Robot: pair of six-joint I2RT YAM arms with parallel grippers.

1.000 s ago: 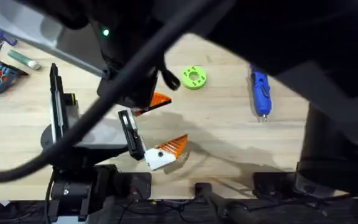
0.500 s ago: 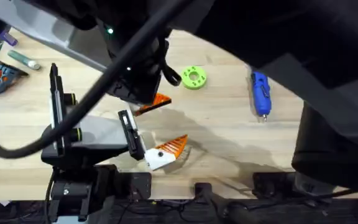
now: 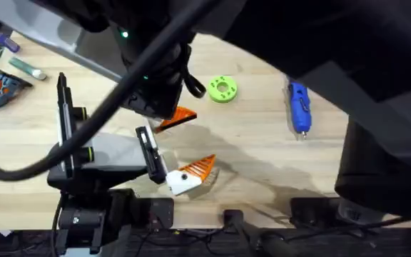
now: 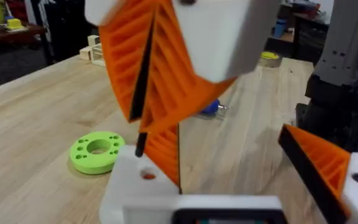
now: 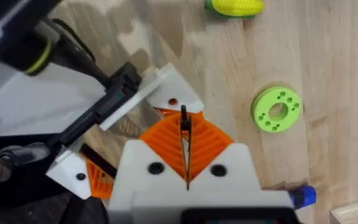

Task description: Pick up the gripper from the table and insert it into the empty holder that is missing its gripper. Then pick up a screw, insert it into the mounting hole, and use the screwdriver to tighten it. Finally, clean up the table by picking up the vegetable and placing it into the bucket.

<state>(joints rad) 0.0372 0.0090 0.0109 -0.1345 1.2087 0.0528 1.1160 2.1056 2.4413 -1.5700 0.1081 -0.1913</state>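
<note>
My right gripper [image 5: 185, 134] [image 3: 177, 118] is shut on the screw [image 4: 163, 152], a thin black piece. It holds the screw at the holder [image 4: 135, 186] [image 5: 166, 90], the white mount on my left gripper [image 4: 229, 168] [image 3: 191, 146]. The left gripper is open, and its other finger [image 4: 316, 162] carries an orange pad. The mounting hole [image 4: 148, 176] shows on the holder's face. On the table's right side lies the blue screwdriver [image 3: 299, 107]. The yellow vegetable [image 5: 235, 6] rests beyond the green ring. The bucket is out of view.
A flat green ring-shaped dish [image 3: 222, 88] [image 4: 97, 151] lies just behind the two grippers. Small tools [image 3: 2, 89] sit at the far left edge. The right arm's dark bulk and cable hang across the upper and right parts of the overhead view.
The right arm's dark body and cable shifted slightly over the left arm a second ago. Since then both grippers' tips have held still at the holder.
</note>
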